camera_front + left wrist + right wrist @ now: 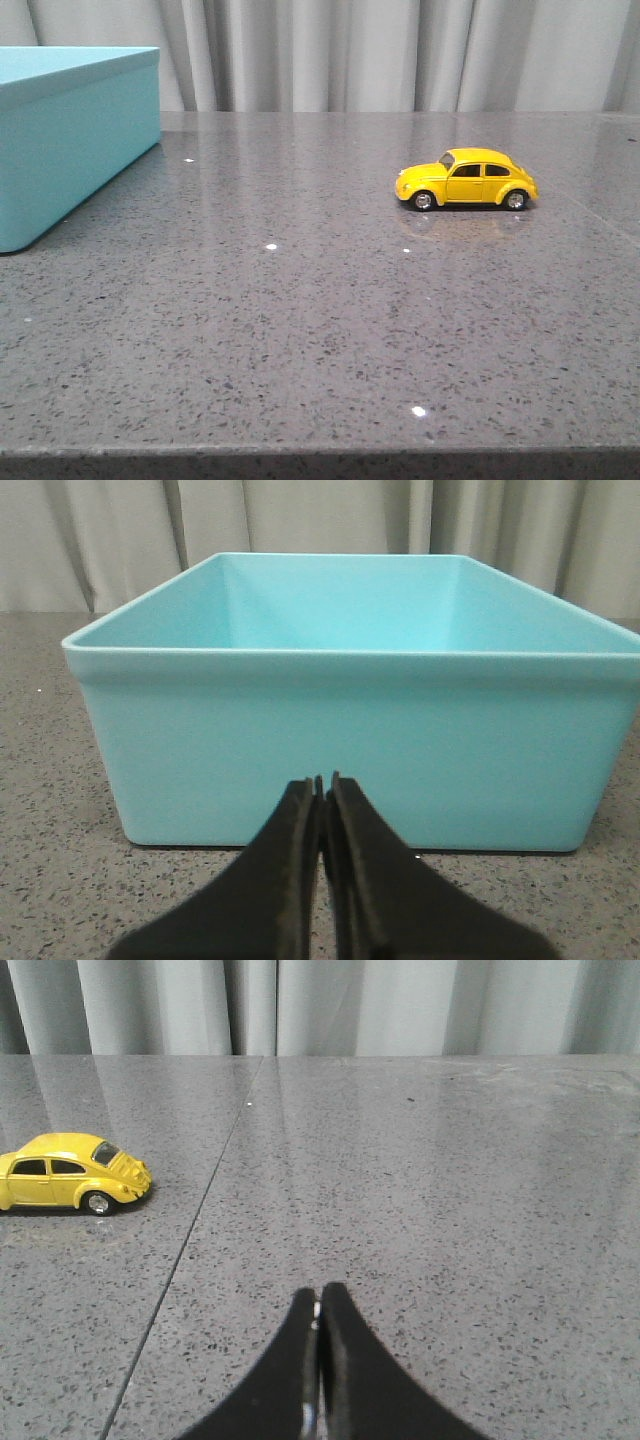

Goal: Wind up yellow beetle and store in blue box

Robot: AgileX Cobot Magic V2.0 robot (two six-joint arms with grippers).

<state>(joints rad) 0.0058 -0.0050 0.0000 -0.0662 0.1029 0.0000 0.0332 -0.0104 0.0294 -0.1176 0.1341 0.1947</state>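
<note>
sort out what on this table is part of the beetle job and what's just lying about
Part of the job:
- yellow beetle, on its wheels on the grey table
- blue box, open-topped, at the far left
- left gripper, shut, facing the box
- right gripper, shut, empty

Lying about:
- nothing loose; only the grey curtain behind

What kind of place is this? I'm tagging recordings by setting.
Probably a staged test bench, not a home: a bare grey speckled countertop, a plain pale curtain behind, and only a toy car and box.
</note>
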